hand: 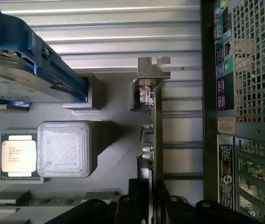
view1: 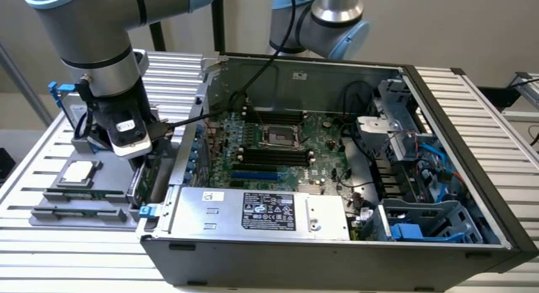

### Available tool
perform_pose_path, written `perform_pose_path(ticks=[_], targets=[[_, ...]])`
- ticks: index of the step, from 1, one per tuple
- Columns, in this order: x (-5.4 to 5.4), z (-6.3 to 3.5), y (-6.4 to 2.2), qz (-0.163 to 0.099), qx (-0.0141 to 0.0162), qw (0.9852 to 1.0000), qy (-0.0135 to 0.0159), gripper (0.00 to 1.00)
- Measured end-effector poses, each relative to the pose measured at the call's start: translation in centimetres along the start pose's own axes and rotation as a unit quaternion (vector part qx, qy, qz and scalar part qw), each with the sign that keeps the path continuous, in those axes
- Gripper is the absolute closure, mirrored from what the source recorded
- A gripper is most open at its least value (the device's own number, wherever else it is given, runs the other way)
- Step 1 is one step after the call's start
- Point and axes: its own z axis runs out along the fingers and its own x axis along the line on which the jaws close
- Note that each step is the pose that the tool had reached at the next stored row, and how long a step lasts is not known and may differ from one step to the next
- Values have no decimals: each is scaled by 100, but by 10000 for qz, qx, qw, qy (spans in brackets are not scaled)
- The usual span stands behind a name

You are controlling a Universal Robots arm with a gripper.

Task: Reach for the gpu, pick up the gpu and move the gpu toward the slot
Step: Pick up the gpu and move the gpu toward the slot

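Observation:
The gpu [hand: 156,135], a thin green card seen edge-on, stands upright in the grey holder tray [hand: 109,140]. Its metal bracket [hand: 153,72] is at the end far from me. In the exterior view the gpu [view1: 145,182] stands just outside the computer case's left wall. My gripper [hand: 151,205] straddles the near end of the card, one dark finger pressed close on each side. In the exterior view my gripper [view1: 139,155] hangs straight down over the card. The blue slot [view1: 257,176] lies on the motherboard inside the open case.
On the tray lie a silver hard drive with blue rails [hand: 25,70], a processor chip [hand: 17,156], a ribbed clear block [hand: 64,149] and memory sticks [view1: 80,195]. The case's rear wall [hand: 244,116] stands close beside the card. A power supply [view1: 261,211] lies along the open case's near side in the exterior view.

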Motion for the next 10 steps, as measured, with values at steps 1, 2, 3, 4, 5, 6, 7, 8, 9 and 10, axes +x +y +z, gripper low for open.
perform_pose_path(ticks=[1, 2, 3, 4, 5, 6, 7, 8, 9, 10], targets=[[0, -13, 0, 0, -6, 10000, 0, 74], [1, -28, 1, 0, -11, 10000, 1, 74], [1, -42, 2, 0, -15, 10000, 0, 74], [1, -61, 3, 0, -18, 10000, 1, 74], [1, -83, 4, 0, -21, 10000, 1, 74], [2, -110, 5, 0, -23, 10000, 1, 74], [2, -141, 6, 0, -25, 10000, 1, 74], [2, -176, 7, 0, -27, 10000, 1, 74], [3, -217, 9, 0, -29, 10000, 1, 74], [4, -259, 11, 0, -30, 10000, 1, 74]])
